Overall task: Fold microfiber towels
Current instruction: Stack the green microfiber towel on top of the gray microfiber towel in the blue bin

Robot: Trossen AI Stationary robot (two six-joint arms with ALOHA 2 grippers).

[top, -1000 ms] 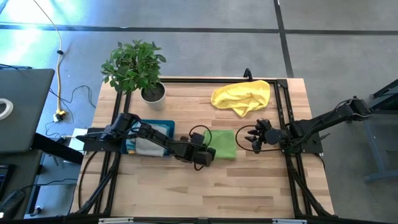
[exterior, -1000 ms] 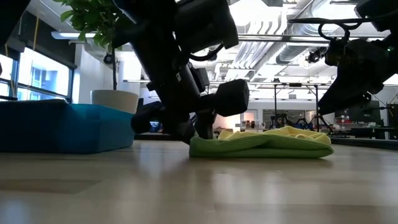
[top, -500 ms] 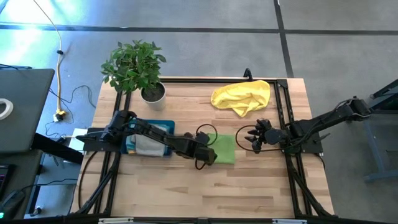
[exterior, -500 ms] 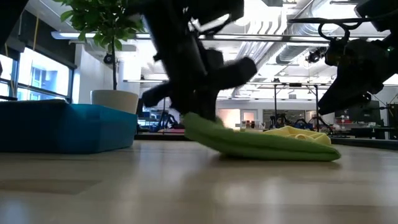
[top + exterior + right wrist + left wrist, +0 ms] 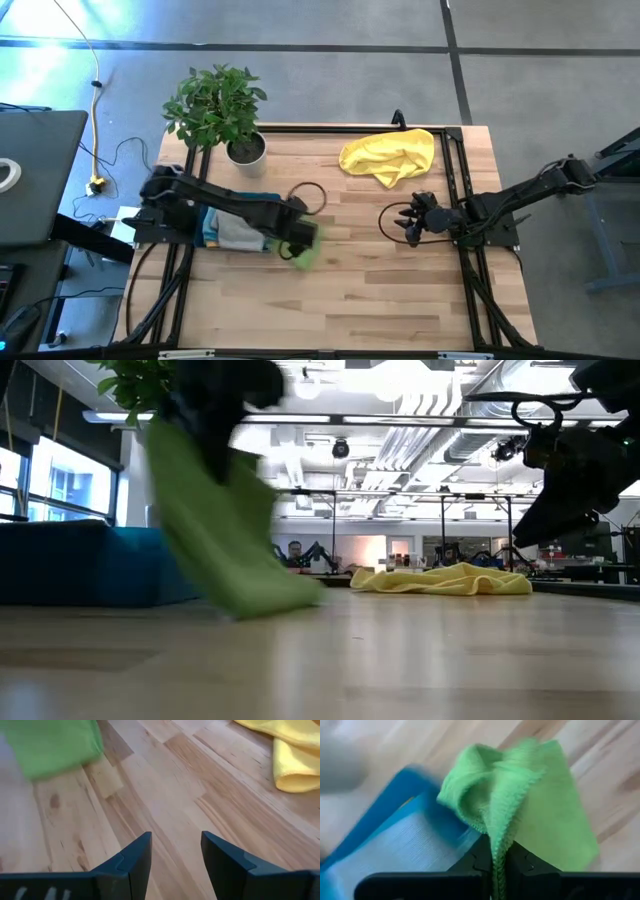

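Wooden counter (image 5: 400, 290): left gripper (image 5: 298, 240) hangs beside the teal tray (image 5: 262, 203), jaws pinching the lime green towel (image 5: 305, 254). It droops limp, light, probably folded; hold its hem. Right gripper (image 5: 408, 222), jaws part open, waits near the yellow towel (image 5: 390, 156).

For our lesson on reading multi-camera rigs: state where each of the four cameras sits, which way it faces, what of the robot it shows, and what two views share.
High view: overhead, facing straight down on the wooden table; both dark arms show.
Low view: at tabletop height, facing level into the room; arms enter from above.
Left wrist view: on the left arm, looking past the left gripper, shut on the lime green microfiber towel beside the dark teal rectangular tray.
Right wrist view: past the open right gripper at bare wood.
Shared: high and low views both show the crumpled yellow microfiber towel.
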